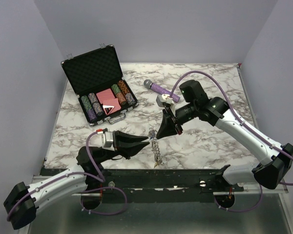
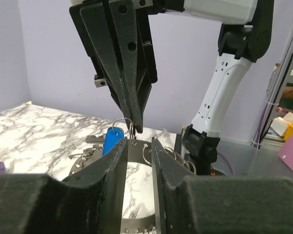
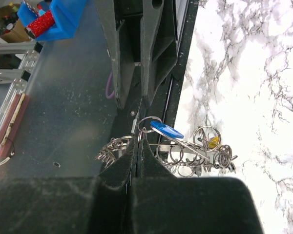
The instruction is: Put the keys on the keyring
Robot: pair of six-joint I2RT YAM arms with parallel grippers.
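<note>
The keyring (image 1: 156, 148) stands on edge near the table's front, thin and beaded. My left gripper (image 1: 147, 142) is slightly open around its near rim; in the left wrist view the dark ring (image 2: 83, 163) runs between my fingers (image 2: 118, 161). My right gripper (image 1: 156, 135) is shut on the small split ring of a blue-capped key (image 3: 167, 130) and holds it at the keyring's far rim, just above my left fingertips (image 2: 112, 140). More small rings and a yellow-capped key (image 3: 213, 142) hang bunched on the keyring.
An open black case (image 1: 95, 83) of poker chips and cards stands at the back left. A purple microphone (image 1: 158, 88) lies behind my right arm. The black front rail (image 1: 161, 173) runs just below the keyring.
</note>
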